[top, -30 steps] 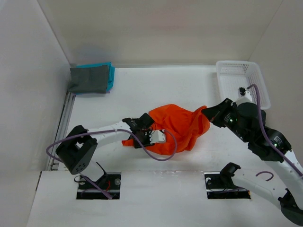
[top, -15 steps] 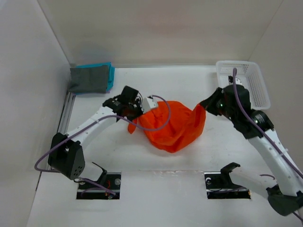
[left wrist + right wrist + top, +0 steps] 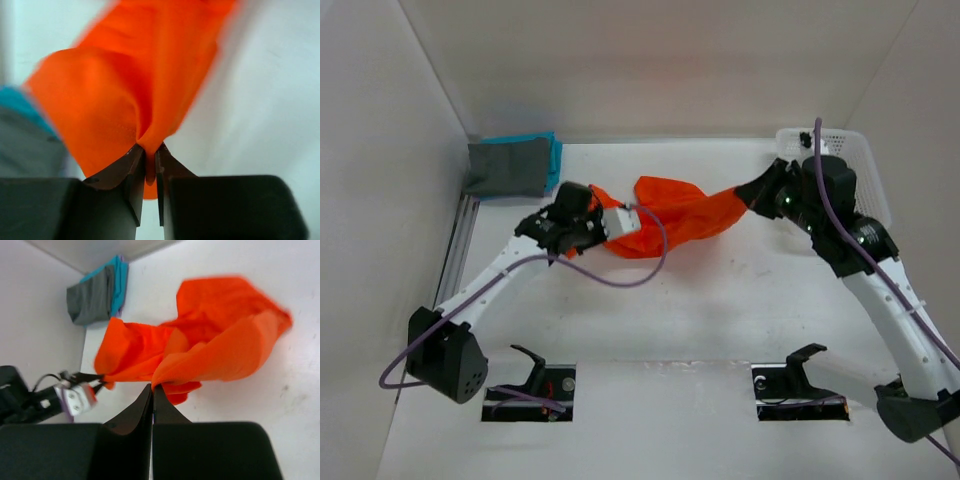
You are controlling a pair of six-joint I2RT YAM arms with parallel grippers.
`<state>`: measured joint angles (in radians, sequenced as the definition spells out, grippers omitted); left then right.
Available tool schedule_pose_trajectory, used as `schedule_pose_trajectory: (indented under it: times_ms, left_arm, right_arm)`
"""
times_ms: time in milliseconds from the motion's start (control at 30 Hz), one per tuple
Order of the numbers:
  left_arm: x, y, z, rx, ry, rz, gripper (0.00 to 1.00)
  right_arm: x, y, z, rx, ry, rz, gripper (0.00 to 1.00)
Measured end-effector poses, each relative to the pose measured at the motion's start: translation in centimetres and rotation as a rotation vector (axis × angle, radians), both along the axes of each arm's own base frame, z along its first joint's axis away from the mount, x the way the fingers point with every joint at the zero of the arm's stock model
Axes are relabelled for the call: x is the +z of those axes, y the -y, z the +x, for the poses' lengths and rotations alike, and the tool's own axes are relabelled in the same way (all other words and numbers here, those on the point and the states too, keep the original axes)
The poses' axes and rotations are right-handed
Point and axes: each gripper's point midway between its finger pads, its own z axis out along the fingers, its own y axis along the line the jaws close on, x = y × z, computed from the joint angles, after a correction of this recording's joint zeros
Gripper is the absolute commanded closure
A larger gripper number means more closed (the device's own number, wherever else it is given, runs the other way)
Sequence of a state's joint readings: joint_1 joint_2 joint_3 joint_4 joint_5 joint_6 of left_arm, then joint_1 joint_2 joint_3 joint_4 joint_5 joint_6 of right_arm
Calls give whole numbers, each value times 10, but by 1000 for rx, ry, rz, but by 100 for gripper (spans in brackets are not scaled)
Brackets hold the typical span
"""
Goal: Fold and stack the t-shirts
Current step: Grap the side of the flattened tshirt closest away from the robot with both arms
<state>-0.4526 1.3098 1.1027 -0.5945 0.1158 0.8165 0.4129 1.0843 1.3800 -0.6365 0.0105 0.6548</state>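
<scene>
The bright orange t-shirt [image 3: 675,210] hangs stretched in the air between my two grippers, sagging in the middle. My left gripper [image 3: 603,222] is shut on a pinched fold at the shirt's left end, and the left wrist view shows orange cloth [image 3: 125,85] squeezed between the jaws of that gripper [image 3: 150,152]. My right gripper [image 3: 752,195] is shut on the right end. In the right wrist view, that gripper [image 3: 152,387] clamps an edge of the shirt [image 3: 215,345]. A folded dark grey t-shirt [image 3: 508,167] lies on a folded teal one [image 3: 553,153] at the back left corner.
A white mesh basket [image 3: 873,180] stands at the back right, partly behind my right arm. White walls close in the table on the left, back and right. A metal rail [image 3: 460,240] runs along the left edge. Two dark arm bases sit at the near edge.
The left gripper closed on the orange shirt's left end. It then rose and both grippers moved toward the back, pulling the bunched shirt off the table and stretching it between them.
</scene>
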Motion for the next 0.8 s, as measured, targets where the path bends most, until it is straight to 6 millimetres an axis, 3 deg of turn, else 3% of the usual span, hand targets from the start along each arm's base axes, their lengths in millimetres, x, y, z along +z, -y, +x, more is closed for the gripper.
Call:
schedule_pose_trajectory:
  times_ms: [100, 167, 267, 367, 433, 567, 800]
  left_arm:
    - [-62, 0, -69, -136, -182, 112, 72]
    - [-99, -10, -108, -193, -310, 191, 56]
    - [-126, -27, -142, -211, -426, 260, 43]
    - [-126, -27, -142, -184, -434, 249, 43]
    - [-123, -21, -135, -159, -425, 228, 43]
    - [-122, -11, -128, -139, -416, 202, 44]
    - [-131, 8, -147, -195, -433, 208, 52]
  right_arm:
    - [-35, -7, -29, 37, -56, 15, 100]
    - [-61, -11, -45, 54, -103, 27, 100]
    - [-100, -14, -63, 61, -185, 32, 100]
    - [-125, -14, -72, 51, -241, 35, 100]
    - [-129, -14, -74, 40, -251, 44, 100]
    - [-124, -13, -75, 26, -241, 67, 100]
    - [-119, -13, -76, 24, -226, 86, 100]
